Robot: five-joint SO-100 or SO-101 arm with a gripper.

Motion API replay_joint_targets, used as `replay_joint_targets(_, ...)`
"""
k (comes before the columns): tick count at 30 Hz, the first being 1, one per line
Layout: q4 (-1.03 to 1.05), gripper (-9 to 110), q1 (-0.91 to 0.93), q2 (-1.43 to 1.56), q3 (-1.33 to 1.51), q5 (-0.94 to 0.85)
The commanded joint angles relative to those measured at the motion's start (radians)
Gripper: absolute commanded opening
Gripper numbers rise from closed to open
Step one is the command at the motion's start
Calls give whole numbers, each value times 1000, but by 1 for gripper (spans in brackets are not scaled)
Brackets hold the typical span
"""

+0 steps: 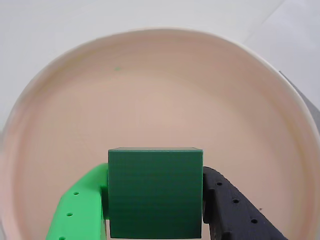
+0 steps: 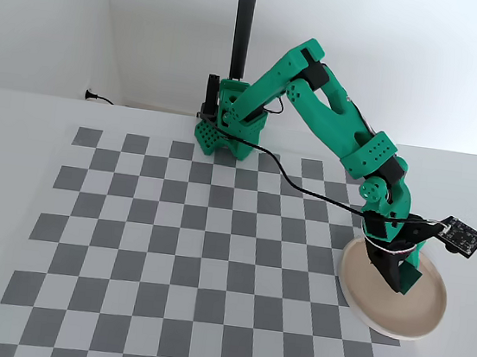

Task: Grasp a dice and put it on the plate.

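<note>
Dice: the dice is sitting between the two fingers in the wrist view, a plain dark green cube, its faces showing no pips, over the near part of the plate's inner floor.
Gripper: the gripper is clamping the dice, the bright green finger pressing its left side and the black finger its right side.
Contact below: whether the dice is touching the plate or hanging just above it is not showing in either view.
Plate: the plate is filling most of the wrist view, pale pinkish-beige inside with a lighter rim curving round the top and both sides.
Fixed view only: the plate is lying at the right end of the checkerboard mat, partly overhanging the mat's right edge; the gripper is reaching down into it, and the dice is showing at the fingertips there.
Arm: the green arm is arching from its base at the mat's far edge.
Open room: the mat's left and middle squares are lying bare.
</note>
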Motion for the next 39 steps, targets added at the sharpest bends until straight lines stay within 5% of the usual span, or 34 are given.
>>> replay_joint_targets(1, -11, -4, -8, 5, -141, 18)
replay_joint_targets(18, 48, 18, 2, 18, -146, 43)
replay_joint_targets(39, 267, 18, 60, 304, -137, 18)
